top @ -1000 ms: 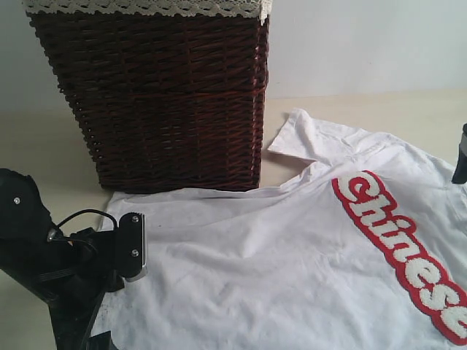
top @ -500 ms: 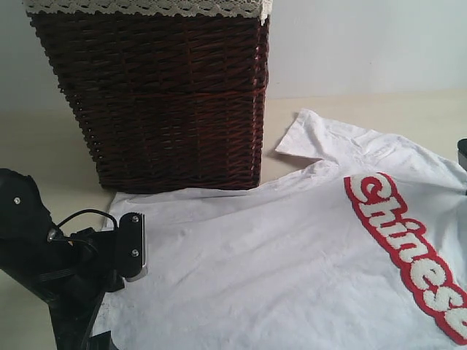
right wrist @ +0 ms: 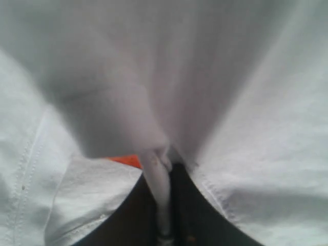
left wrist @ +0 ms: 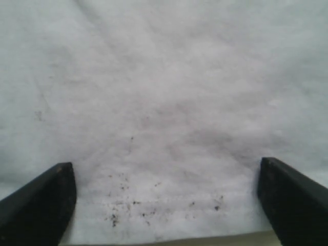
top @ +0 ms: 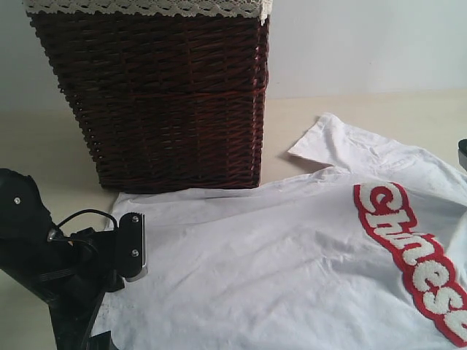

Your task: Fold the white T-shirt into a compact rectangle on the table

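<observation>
**Figure: two-arm garment fold, grasp stage.** The right gripper (right wrist: 166, 177) was closed tight on a pinched ridge of the white T-shirt (top: 277, 255). A thin fold of cloth stood between its jaws, and the fabric fanned out taut ahead of them, which suggested a grip taken to pull or lift that part. A sliver of orange-red showed just beside the pinch, probably part of the lettering (top: 416, 262).

The left gripper (left wrist: 165, 169) had its jaws wide apart and held nothing. The stitched hem ran between its two fingers, just behind the tips, and bare cloth filled the space ahead. This was judged a ready position for seizing the hem, so that both arms could carry the cloth over together.

The shirt lay spread on the table (top: 44, 146), chest upward, beneath both grippers. One edge reached the foot of the wicker basket (top: 160, 95) beyond the left gripper, though whether the two touched could not be told.

The fabric was plain white and softly creased, with small dark specks near the hem by the left fingers. Fuzzy white letters, thickly outlined in red, ran slantwise across the chest. One short sleeve (top: 328, 142) stretched outward and cast a shadow on the table. No fold was yet visible, so the task was judged barely begun.
</observation>
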Robot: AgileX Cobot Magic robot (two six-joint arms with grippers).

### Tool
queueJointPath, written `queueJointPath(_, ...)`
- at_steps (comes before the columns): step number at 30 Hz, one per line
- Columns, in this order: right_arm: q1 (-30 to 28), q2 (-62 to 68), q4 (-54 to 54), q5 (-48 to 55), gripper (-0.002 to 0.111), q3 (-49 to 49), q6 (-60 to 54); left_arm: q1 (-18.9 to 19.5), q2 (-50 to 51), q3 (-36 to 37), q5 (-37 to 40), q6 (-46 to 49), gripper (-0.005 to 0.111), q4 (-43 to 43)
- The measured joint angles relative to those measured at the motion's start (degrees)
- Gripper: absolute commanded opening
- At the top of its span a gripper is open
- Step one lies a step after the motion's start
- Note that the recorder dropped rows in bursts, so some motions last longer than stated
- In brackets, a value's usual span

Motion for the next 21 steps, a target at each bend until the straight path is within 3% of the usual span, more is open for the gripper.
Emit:
queueJointPath(11, -0.1, 0.0, -0.36, 2.81, 0.0, 0.0, 0.43, 0.0, 0.0, 0.0, 0.0, 0.0, 0.092, 0.0)
queueJointPath(21, -0.1, 0.07, -0.05, 4.59, 0.0, 0.0, 10.16, 0.0, 0.04, 0.0, 0.0, 0.0, 0.092, 0.0)
